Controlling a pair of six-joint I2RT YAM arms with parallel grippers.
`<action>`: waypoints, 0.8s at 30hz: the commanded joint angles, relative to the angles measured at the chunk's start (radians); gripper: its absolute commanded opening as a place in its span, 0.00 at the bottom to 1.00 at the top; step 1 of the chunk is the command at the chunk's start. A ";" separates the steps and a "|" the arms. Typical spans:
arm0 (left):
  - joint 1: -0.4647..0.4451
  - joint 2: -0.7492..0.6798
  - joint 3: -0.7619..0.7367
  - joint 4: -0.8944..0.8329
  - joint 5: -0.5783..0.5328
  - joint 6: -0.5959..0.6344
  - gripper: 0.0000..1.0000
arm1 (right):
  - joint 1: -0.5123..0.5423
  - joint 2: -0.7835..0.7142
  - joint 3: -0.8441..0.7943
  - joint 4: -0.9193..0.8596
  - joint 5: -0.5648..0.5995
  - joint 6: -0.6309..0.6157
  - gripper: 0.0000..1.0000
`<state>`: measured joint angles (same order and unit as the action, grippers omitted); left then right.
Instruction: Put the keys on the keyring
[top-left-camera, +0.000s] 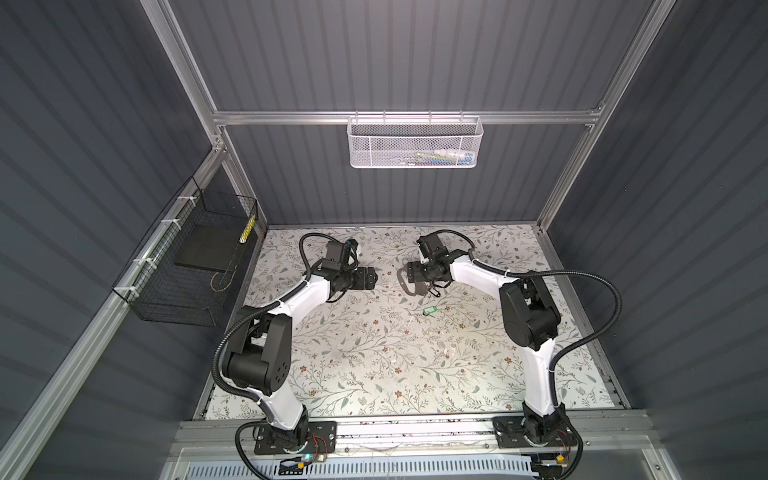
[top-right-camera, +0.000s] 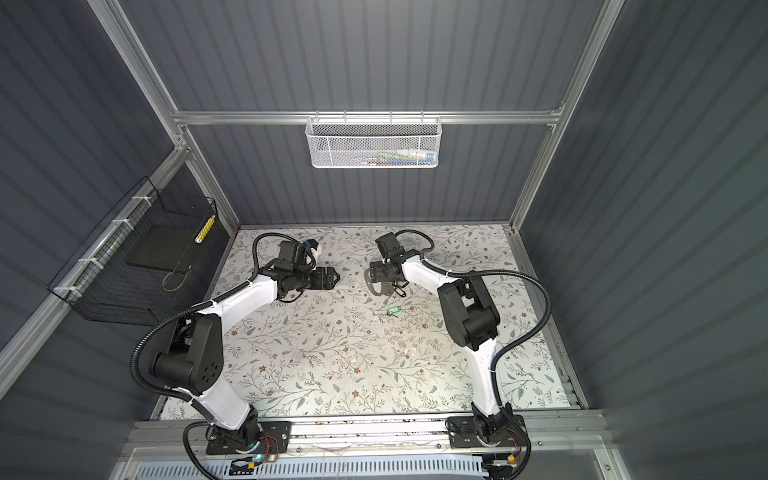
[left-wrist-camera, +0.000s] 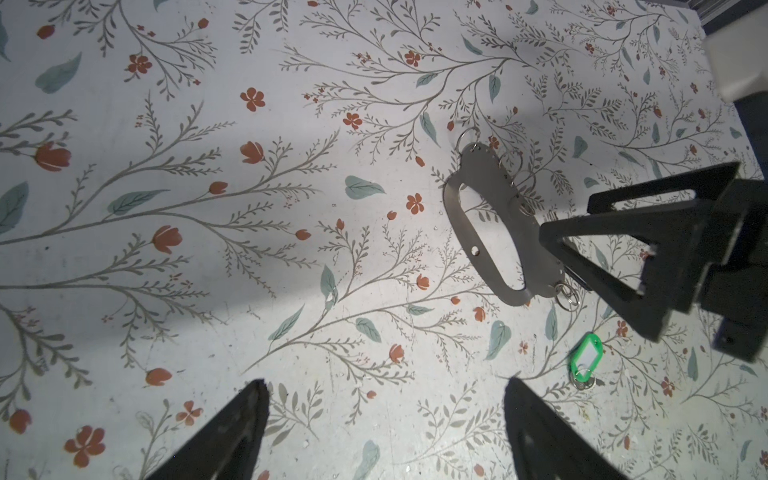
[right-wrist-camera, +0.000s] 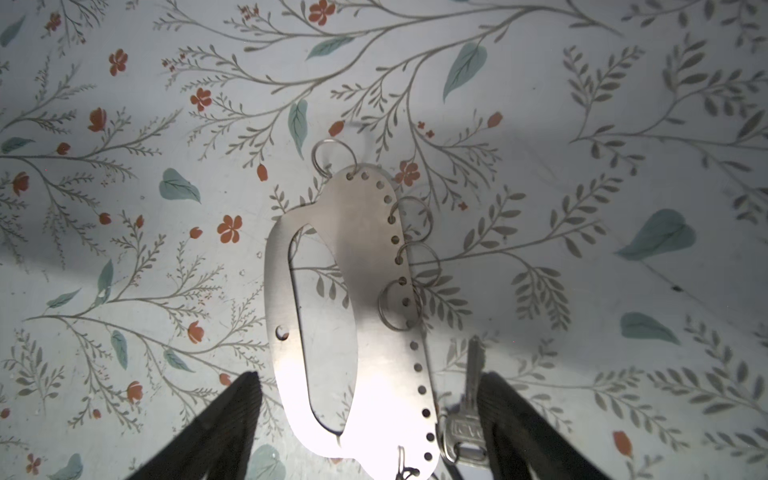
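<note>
Grey ribbed walls (top-left-camera: 395, 54), floral tabletop (top-left-camera: 374, 365)

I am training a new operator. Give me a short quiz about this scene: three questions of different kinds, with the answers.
1. True or false: the green keyring lies on the table, held by no hand.
2. The silver key lies beside: A) the perforated metal plate; B) a screwdriver; C) a cup.
3. Fill in: the left hand and the right hand both stand ____.
Key: 1 true; 2 A; 3 open.
</note>
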<state>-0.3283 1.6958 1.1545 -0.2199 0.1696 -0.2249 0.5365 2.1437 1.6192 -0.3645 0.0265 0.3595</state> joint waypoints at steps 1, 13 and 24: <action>-0.002 0.018 0.015 -0.009 0.013 -0.024 0.90 | 0.002 0.024 0.037 -0.019 -0.039 0.010 0.84; -0.002 0.005 0.019 -0.013 0.005 -0.025 0.90 | 0.008 0.078 0.092 -0.091 -0.060 0.002 0.85; 0.006 0.001 0.043 -0.036 -0.053 0.006 0.93 | 0.019 0.158 0.219 -0.211 -0.052 -0.007 0.86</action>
<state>-0.3271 1.6958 1.1641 -0.2283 0.1406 -0.2394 0.5476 2.2814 1.7988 -0.5068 -0.0402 0.3569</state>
